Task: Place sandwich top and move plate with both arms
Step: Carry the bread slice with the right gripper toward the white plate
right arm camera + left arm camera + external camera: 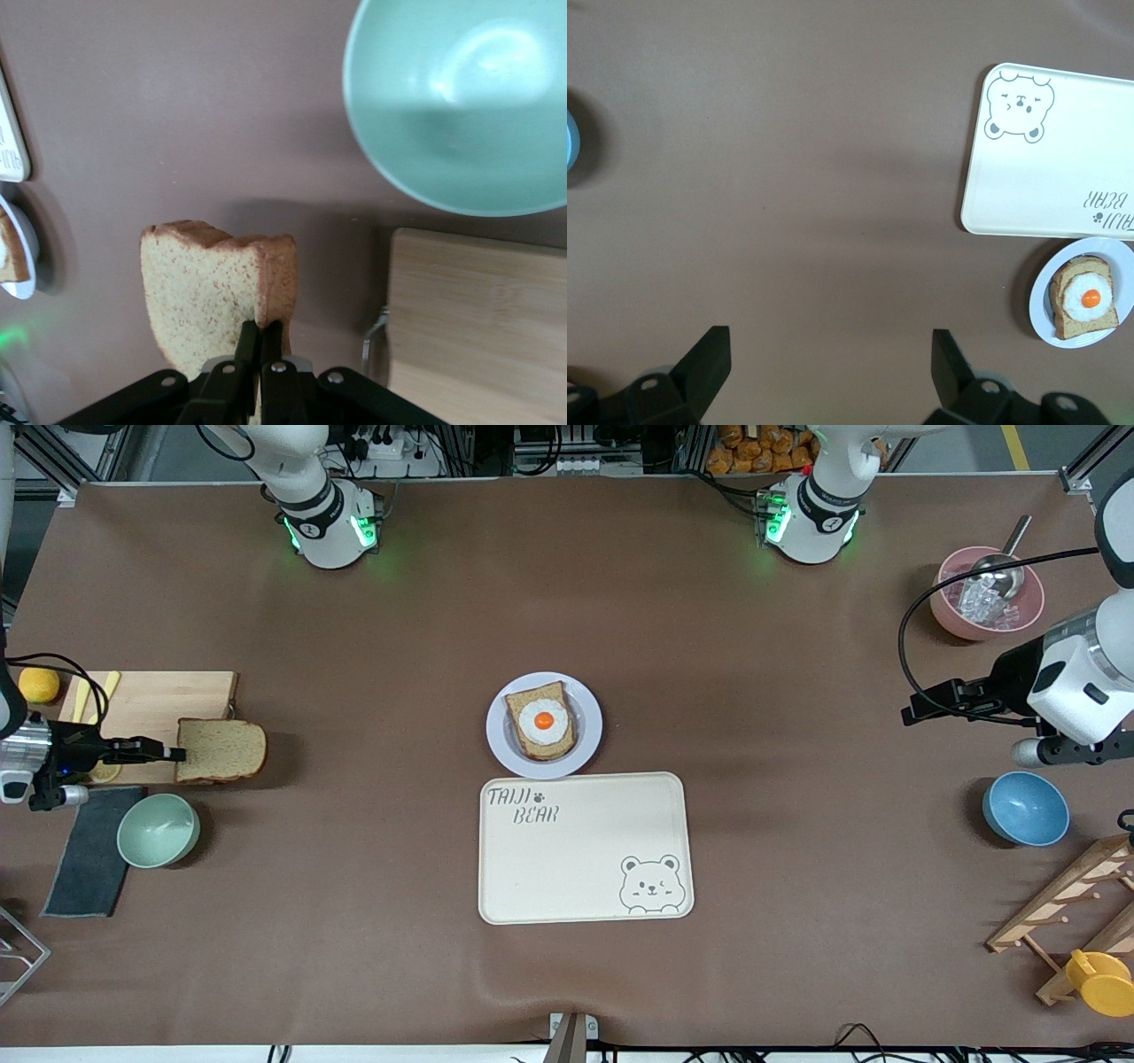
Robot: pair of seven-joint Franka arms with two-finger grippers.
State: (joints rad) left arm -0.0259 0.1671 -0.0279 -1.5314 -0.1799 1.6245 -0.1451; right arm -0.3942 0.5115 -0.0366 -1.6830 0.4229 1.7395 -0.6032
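The sandwich top [221, 749], a plain speckled tan slice with a brown crust, is held by its edge in my right gripper [177, 754]. It hangs over the edge of the wooden board at the right arm's end of the table. In the right wrist view the jaws [260, 335] are shut on the slice [199, 292]. The pale lavender plate [586, 758] sits mid-table and bears a bread slice with a fried egg [542, 723]. My left gripper [912, 713] is open and empty, up over bare table at the left arm's end; its fingers [707, 361] stand wide apart.
A cream bear tray [585, 850] lies just nearer the camera than the plate. A wooden board [142, 700], mint bowl [158, 830], dark cloth [84, 850] and lemon [39, 685] are at the right arm's end. A blue bowl [1025, 808], pink bowl [985, 593] and wooden rack [1072, 903] are at the left arm's end.
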